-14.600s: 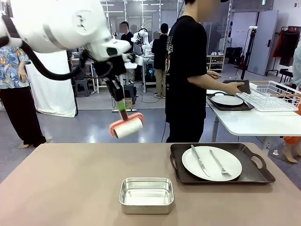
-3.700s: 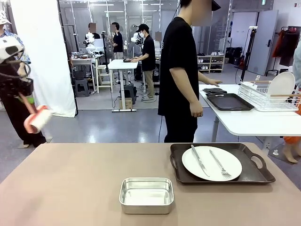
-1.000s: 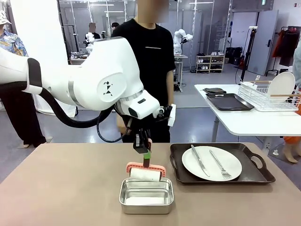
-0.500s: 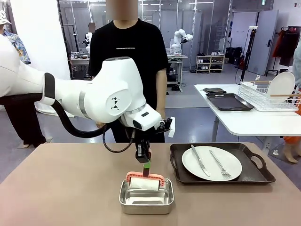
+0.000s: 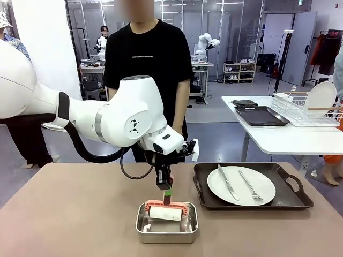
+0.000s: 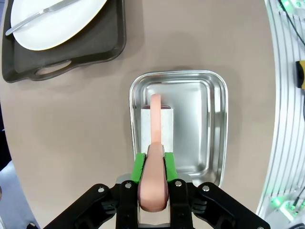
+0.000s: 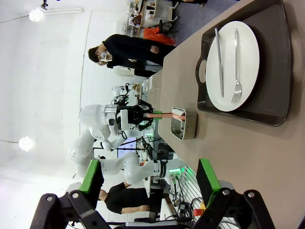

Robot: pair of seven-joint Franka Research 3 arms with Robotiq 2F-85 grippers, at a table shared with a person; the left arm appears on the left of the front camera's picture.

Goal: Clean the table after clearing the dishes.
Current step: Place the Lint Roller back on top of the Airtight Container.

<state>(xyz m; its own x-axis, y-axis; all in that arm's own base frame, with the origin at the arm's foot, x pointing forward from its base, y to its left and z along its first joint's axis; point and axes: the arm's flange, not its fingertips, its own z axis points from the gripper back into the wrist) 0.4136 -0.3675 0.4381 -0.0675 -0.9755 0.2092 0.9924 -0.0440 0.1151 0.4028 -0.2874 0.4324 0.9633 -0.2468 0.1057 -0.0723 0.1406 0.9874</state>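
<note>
One pink-handled white roller (image 6: 155, 119) sits inside the shiny rectangular steel pan (image 6: 202, 119), our left gripper (image 6: 153, 164) clamped on it. We see our right gripper (image 7: 148, 177) spread apart.

Matte, smooth taupe table top (image 5: 69, 214). Shiny bare-metal pan (image 5: 166, 237), mirror-ish walls. White roller (image 5: 165, 213) drum matte; its pink handle (image 6: 153, 186) smooth, plastic-looking, slight sheen. Glossy white plate (image 5: 268, 184), prob. ceramic; polished metal knife (image 5: 228, 183) & fork (image 5: 251, 187). Dark tray (image 5: 292, 199) smooth, semi-matte, plastic-looking. Glossy white left arm shell (image 5: 128, 115).
</note>
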